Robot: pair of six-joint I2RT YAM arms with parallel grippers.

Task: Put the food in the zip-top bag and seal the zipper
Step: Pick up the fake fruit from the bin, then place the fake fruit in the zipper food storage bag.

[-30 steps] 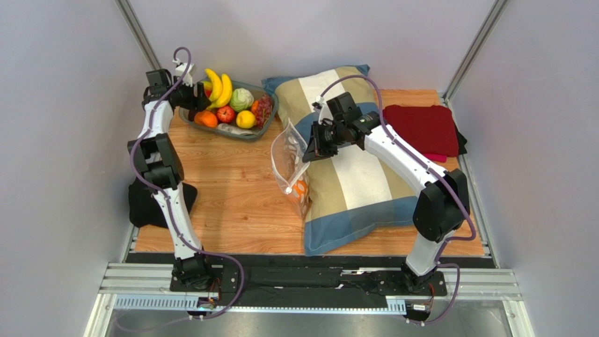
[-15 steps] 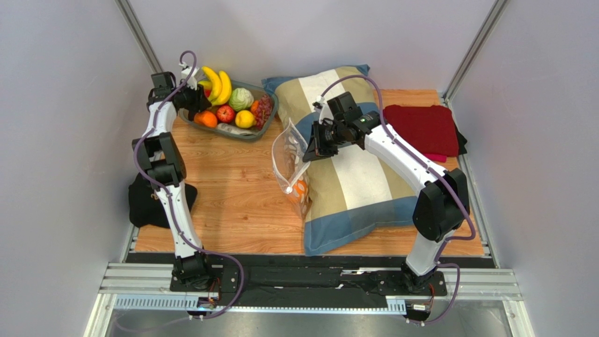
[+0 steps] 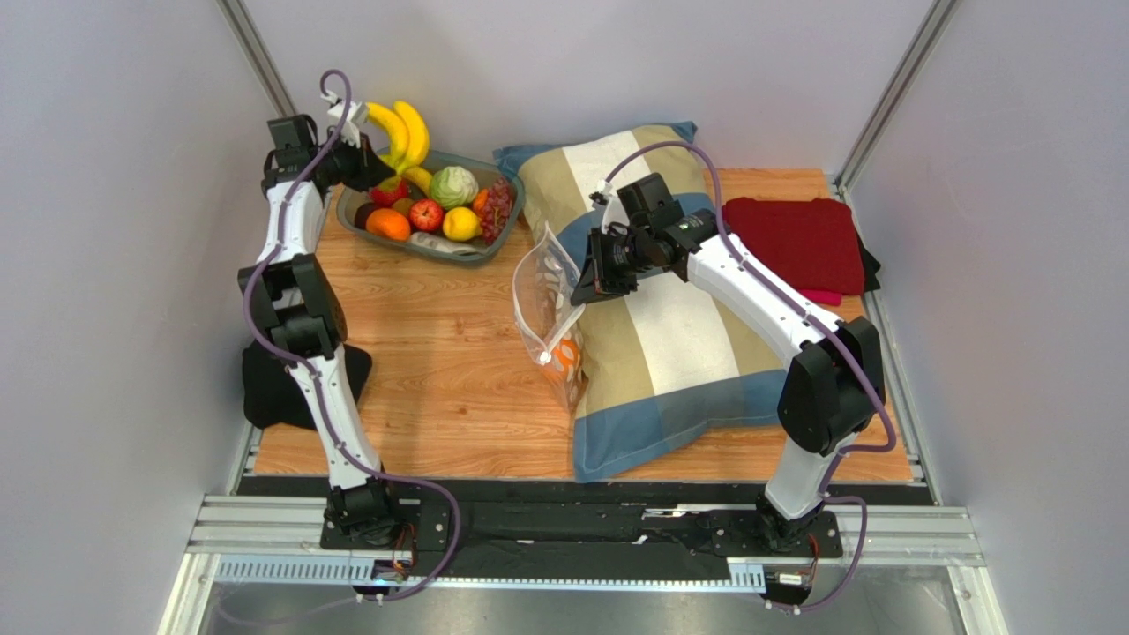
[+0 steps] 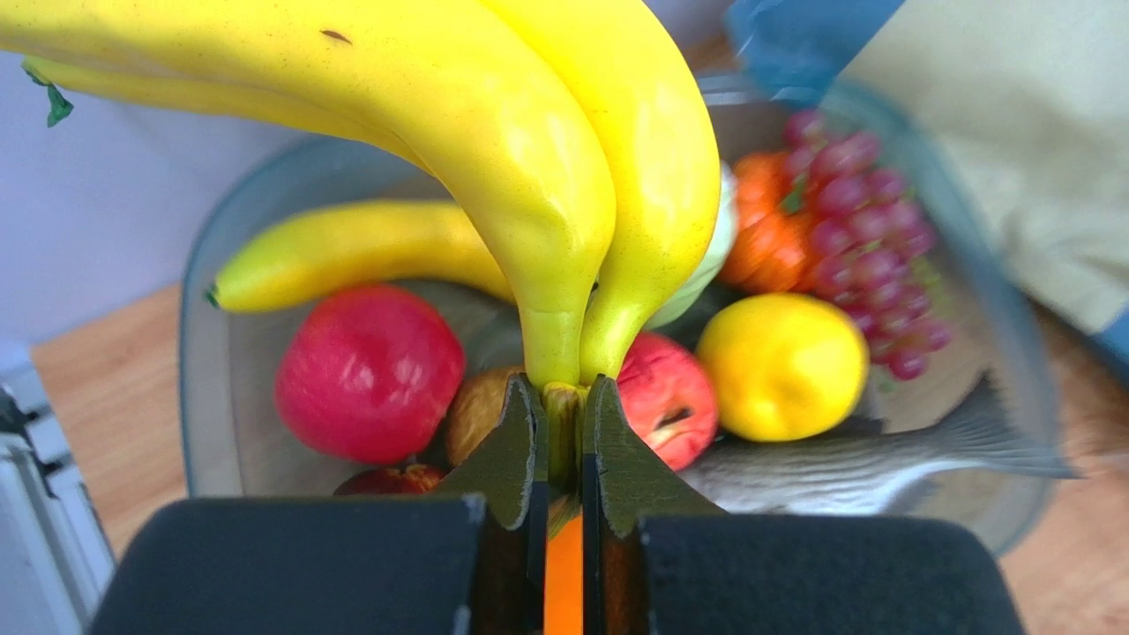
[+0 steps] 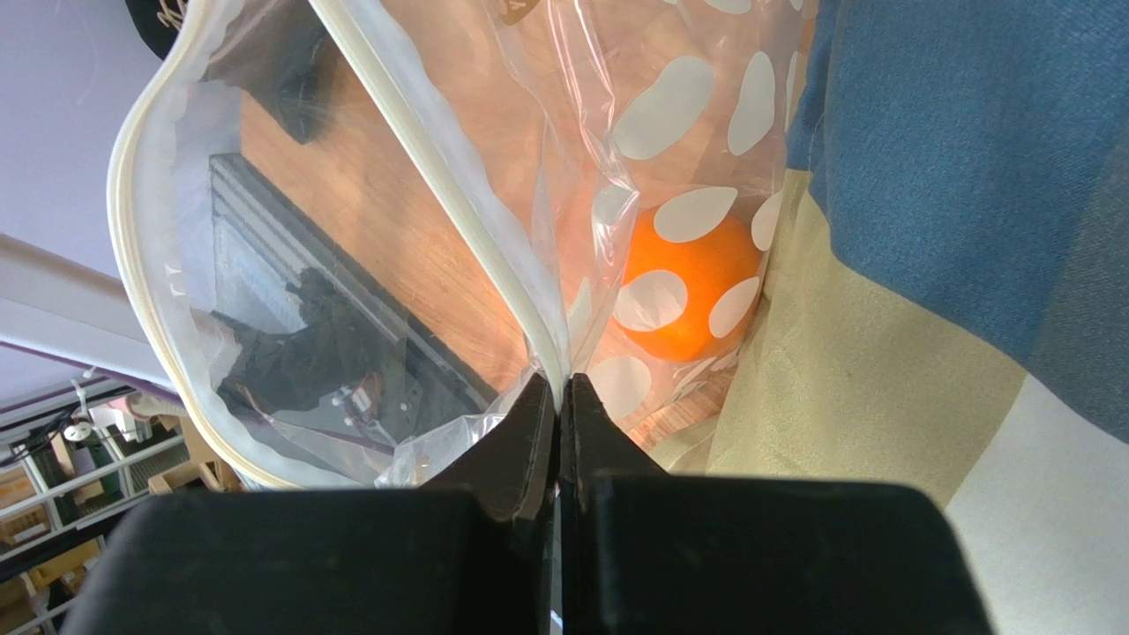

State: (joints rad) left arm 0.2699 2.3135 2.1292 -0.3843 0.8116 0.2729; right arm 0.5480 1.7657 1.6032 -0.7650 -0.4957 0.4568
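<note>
My left gripper (image 4: 563, 397) is shut on the stem of a bunch of yellow bananas (image 4: 530, 159), which hangs just above the grey bowl (image 3: 493, 228). In the bowl lie another banana (image 4: 345, 245), red apples (image 4: 369, 373), a lemon (image 4: 782, 367), grapes (image 4: 861, 238), an orange (image 3: 388, 225) and a green cabbage (image 3: 456, 185). My right gripper (image 5: 559, 386) is shut on the mouth edge of the clear dotted zip-top bag (image 3: 546, 298), holding it upright and open. The white zipper (image 5: 424, 185) curves round the mouth. One orange (image 5: 689, 298) sits inside the bag.
A large striped pillow (image 3: 663, 318) lies right of the bag, under my right arm. A dark red cloth (image 3: 795, 245) is at the back right. A black cloth (image 3: 272, 384) hangs at the table's left edge. A grey toy fish (image 4: 875, 463) lies in the bowl.
My left gripper shut on the banana stem and lifted the bunch up out of the bowl. The right arm and the bag stayed still.
</note>
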